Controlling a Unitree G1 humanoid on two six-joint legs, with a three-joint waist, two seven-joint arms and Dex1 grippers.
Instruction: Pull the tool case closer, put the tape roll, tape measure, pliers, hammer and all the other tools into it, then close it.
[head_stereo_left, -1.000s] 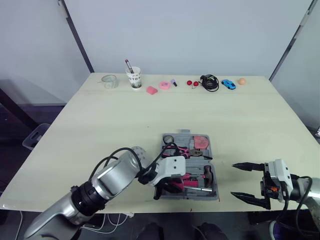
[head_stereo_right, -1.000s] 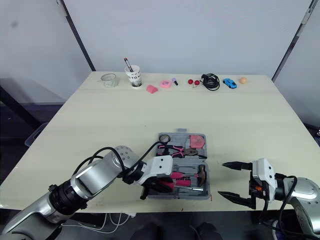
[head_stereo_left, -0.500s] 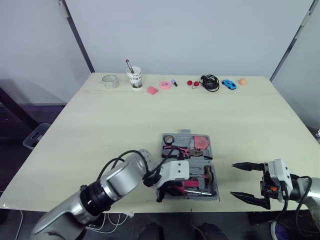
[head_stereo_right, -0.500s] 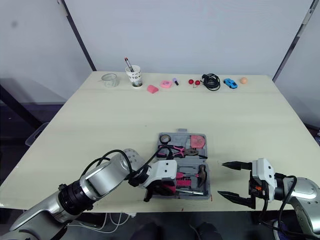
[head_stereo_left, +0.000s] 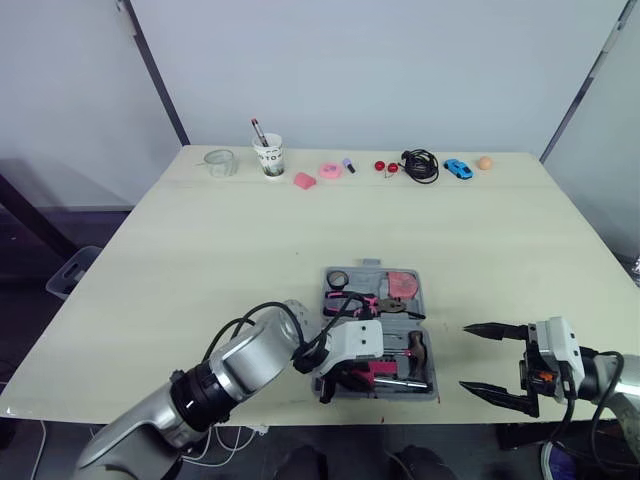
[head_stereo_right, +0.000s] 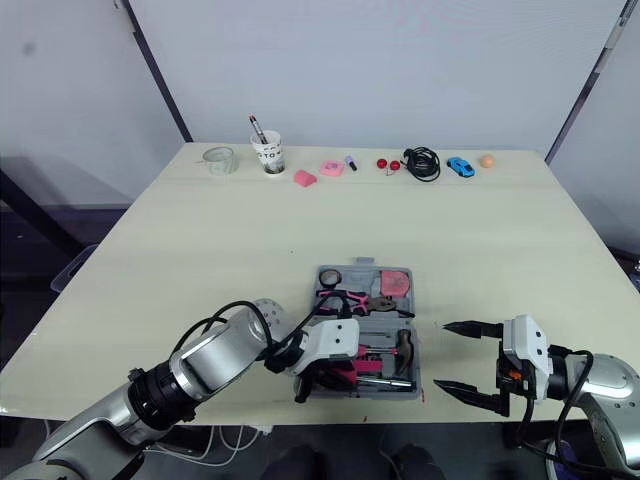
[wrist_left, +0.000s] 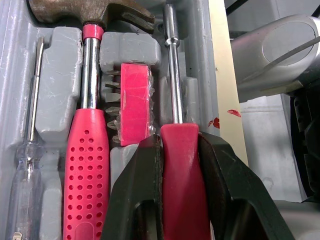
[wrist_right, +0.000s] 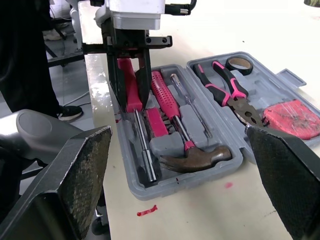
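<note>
The grey tool case (head_stereo_left: 431, 375) lies open flat near the table's front edge. Its far half holds the tape roll (head_stereo_left: 337, 279), the pink-handled pliers (head_stereo_left: 365, 300) and the pink tape measure (head_stereo_left: 401, 283). In the near half lie the hammer (wrist_left: 87, 150), a pink bit holder (wrist_left: 136, 107) and a clear screwdriver (wrist_left: 25, 150). My left gripper (head_stereo_left: 333, 388) is shut on the red handle of a driver (wrist_left: 180, 175) lying in the slot nearest the table edge. My right gripper (head_stereo_left: 464, 357) stands open to the right of the case, holding nothing.
Along the far edge stand a glass jar (head_stereo_left: 218, 162), a paper cup with pens (head_stereo_left: 267, 157), pink items (head_stereo_left: 330, 170), a black cable (head_stereo_left: 418, 165), a blue toy car (head_stereo_left: 457, 168) and an orange ball (head_stereo_left: 484, 162). Red marks (wrist_right: 150, 210) dot the table beside the case.
My left gripper has shifted a little to the right and toward the front edge over the case's near half, still shut on the red handle. The right gripper has stayed in place.
</note>
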